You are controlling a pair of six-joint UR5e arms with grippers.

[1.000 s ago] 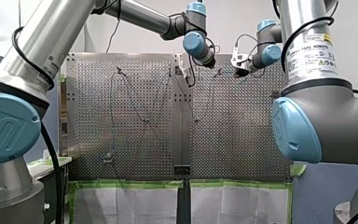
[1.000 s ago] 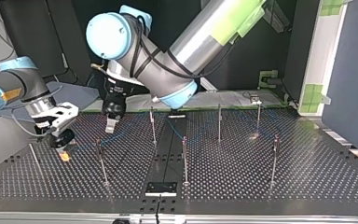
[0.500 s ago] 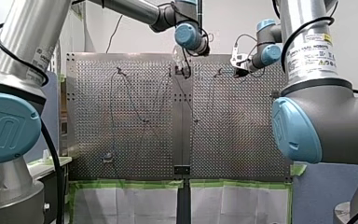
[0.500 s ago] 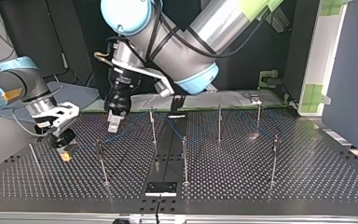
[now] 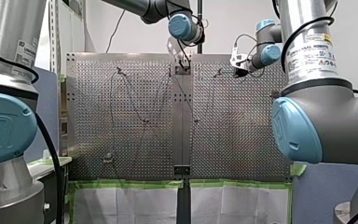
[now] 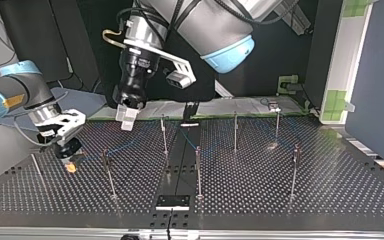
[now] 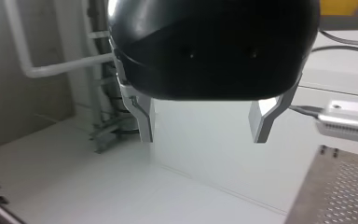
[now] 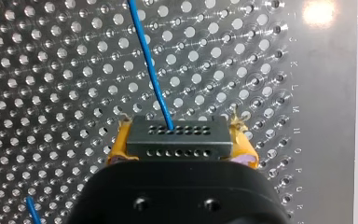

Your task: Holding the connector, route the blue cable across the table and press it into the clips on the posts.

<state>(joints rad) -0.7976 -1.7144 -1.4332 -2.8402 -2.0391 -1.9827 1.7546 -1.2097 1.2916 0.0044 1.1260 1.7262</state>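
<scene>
Your right gripper (image 6: 69,161) is clamped on the connector (image 8: 177,140) between its yellow pads (image 8: 117,148), low over the tabletop (image 6: 280,200) at the left of the top view, likely so the blue cable (image 8: 151,70) leaving it runs taut toward the posts (image 6: 164,137); your left gripper (image 7: 204,133) hangs wide and empty at the upper left of that view, probably to clear the posts. No container shows; whether the cable sits in the clips (image 6: 162,118) you cannot tell.
</scene>
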